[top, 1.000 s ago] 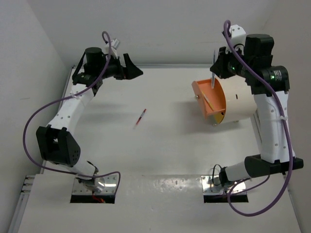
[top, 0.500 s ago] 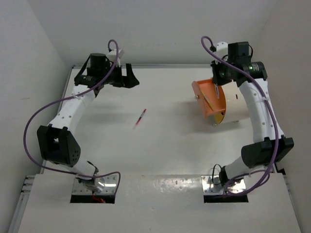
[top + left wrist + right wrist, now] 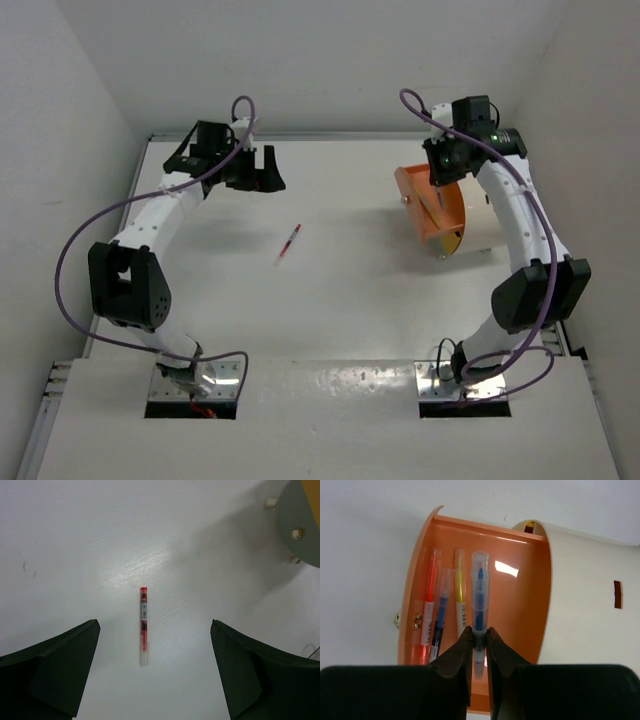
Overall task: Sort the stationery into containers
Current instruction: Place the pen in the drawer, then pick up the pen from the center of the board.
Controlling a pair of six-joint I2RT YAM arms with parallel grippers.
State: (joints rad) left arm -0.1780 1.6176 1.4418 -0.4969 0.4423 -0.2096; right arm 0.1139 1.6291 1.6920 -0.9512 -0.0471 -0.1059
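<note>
I am holding the right gripper (image 3: 479, 632) over the orange drawer (image 3: 520, 595) of the cream drum (image 3: 580, 605), its jaws pinching a blue pen (image 3: 480, 595) beside the yellow pen (image 3: 460, 590), dark blue pen (image 3: 440, 620) and orange-red pen (image 3: 427, 610) lying inside. My left gripper (image 3: 154, 622) is hovering wide open above the red pen (image 3: 144, 615) lying on the table (image 3: 75, 540).

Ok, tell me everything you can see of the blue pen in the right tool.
The blue pen is thin, with a clear plastic barrel and cap over a blue core. The right tool pinches one end, holding it over the orange drawer beside other pens lying there. Contact with the drawer is unclear.
</note>
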